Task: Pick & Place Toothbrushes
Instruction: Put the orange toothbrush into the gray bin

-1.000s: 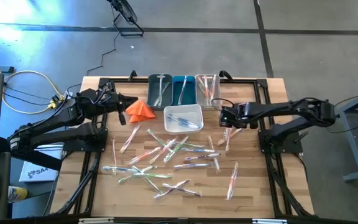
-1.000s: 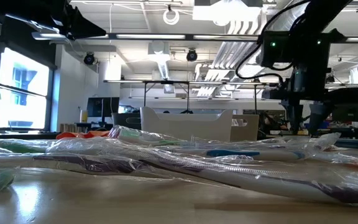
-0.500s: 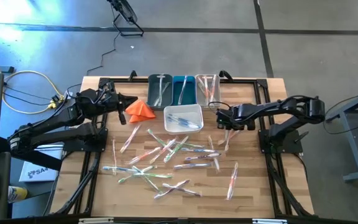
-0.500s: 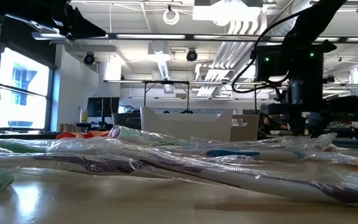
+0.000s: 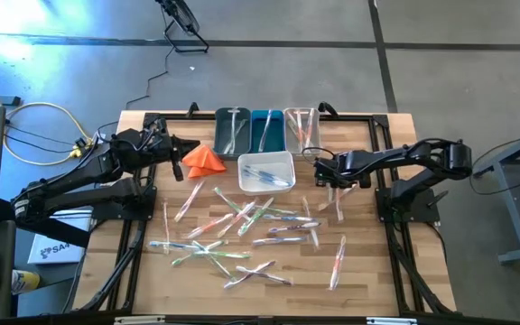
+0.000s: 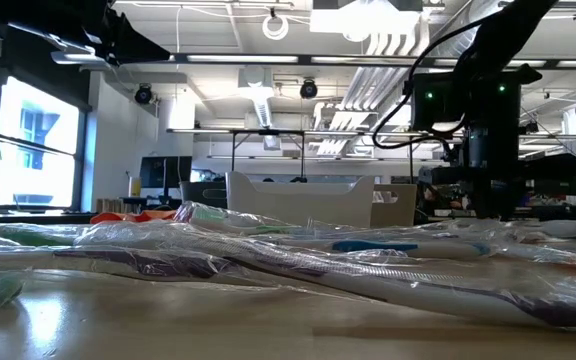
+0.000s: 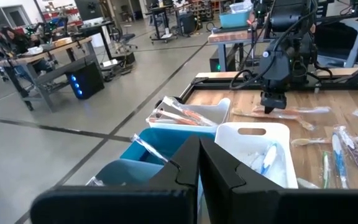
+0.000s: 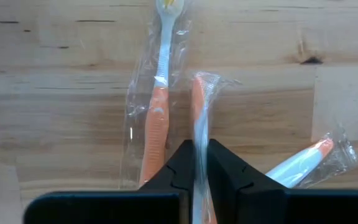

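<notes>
Several wrapped toothbrushes point(image 5: 242, 226) lie scattered on the wooden table point(image 5: 368, 271). My right gripper point(image 5: 330, 182) points down over the ones at the right and is shut on an orange-handled toothbrush point(image 8: 198, 99) in a clear wrapper. An orange-and-white toothbrush point(image 8: 157, 115) lies flat beside it, and one more point(image 8: 303, 158) lies on the other side. My left gripper point(image 7: 199, 165) is shut and held up level at the far left, near the orange cloth point(image 5: 204, 159), touching nothing. My right gripper pinches the wrapped orange toothbrush between its two fingers, on the handle and wrapper point(image 8: 199, 134) a little back from its orange end. The fingers come from above, pointing down. The toothbrush lies flat on the table and runs on past the fingertips.
Along the far edge stand a dark bin point(image 5: 232, 131), a blue bin point(image 5: 266, 131) and a clear bin point(image 5: 301, 128), each with toothbrushes inside. A white bin point(image 5: 266, 171) sits just in front of them. Black frame rails run along the table's sides.
My right gripper has come down a little onto the table. Its fingers have shut from partly open, taking hold of the orange toothbrush. The toothbrush stays on the table.
</notes>
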Robot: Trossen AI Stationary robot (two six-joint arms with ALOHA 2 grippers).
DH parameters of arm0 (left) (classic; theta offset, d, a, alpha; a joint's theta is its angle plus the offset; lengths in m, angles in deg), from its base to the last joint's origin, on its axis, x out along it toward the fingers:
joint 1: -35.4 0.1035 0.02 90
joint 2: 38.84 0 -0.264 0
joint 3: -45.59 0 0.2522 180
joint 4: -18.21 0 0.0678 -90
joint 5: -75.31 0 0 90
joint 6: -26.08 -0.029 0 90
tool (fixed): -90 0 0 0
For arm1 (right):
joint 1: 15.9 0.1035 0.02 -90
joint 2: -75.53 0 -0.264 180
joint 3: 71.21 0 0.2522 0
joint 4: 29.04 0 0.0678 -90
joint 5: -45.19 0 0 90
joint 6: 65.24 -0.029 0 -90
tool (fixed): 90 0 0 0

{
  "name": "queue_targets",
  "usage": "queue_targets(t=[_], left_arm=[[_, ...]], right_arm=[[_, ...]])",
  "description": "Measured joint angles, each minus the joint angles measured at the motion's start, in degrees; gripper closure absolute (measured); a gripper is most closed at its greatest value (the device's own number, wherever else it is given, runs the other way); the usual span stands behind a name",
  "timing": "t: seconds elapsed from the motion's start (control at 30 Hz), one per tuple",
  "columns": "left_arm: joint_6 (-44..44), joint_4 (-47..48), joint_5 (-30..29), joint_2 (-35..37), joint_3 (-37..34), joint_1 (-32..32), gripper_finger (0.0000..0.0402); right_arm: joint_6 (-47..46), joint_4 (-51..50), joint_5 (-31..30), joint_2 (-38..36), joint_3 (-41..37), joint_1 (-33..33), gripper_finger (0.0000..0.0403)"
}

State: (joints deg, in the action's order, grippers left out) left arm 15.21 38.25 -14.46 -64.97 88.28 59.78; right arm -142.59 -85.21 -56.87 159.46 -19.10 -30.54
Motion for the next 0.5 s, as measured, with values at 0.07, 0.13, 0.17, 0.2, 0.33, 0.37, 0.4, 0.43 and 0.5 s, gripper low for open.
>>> queue_targets(t=[0.07, 0.13, 0.17, 0.2, 0.33, 0.37, 0.4, 0.43, 0.5], left_arm=[[0.0, 0.0, 0.0, 0.0, 0.0, 0.0, 0.0394], [0.0, 0.0, 0.0, 0.0, 0.0, 0.0, 0.0394], [0.0, 0.0, 0.0, 0.0, 0.0, 0.0, 0.0394], [0.0, -0.1, 0.0, 0.0, 0.0, 0.0, 0.0394], [0.0, -0.1, 0.0, 0.0, 0.0, 0.0, 0.0394], [0.0, -0.1, 0.0, 0.0, 0.0, 0.0, 0.0394], [0.0, -0.1, 0.0, 0.0, 0.0, 0.0, 0.0394], [0.0, -0.1, 0.0, 0.0, 0.0, 0.0, 0.0394], [0.0, -0.1, 0.0, 0.0, 0.0, 0.0, 0.0394]], right_arm=[[0.9, 0.3, 0.0, -0.2, 0.0, 0.3, 0.0386], [1.0, 0.5, 0.0, -0.9, 0.0, 0.5, 0.0381], [1.1, 0.5, 0.1, -1.5, 0.0, 0.7, 0.0381], [1.1, 0.6, 0.0, -2.2, 0.0, 0.8, 0.0381], [2.4, 0.6, -1.3, -6.6, 0.0, 1.2, 0.0388], [2.7, 0.6, -1.4, -7.9, 0.0, 1.2, 0.0388], [3.2, 0.6, -1.5, -9.2, 0.0, 1.2, 0.0388], [3.5, 0.5, -1.5, -10.8, 0.0, 1.1, 0.0388], [3.6, 0.7, -1.5, -13.9, 0.0, 1.2, 0.0387]])
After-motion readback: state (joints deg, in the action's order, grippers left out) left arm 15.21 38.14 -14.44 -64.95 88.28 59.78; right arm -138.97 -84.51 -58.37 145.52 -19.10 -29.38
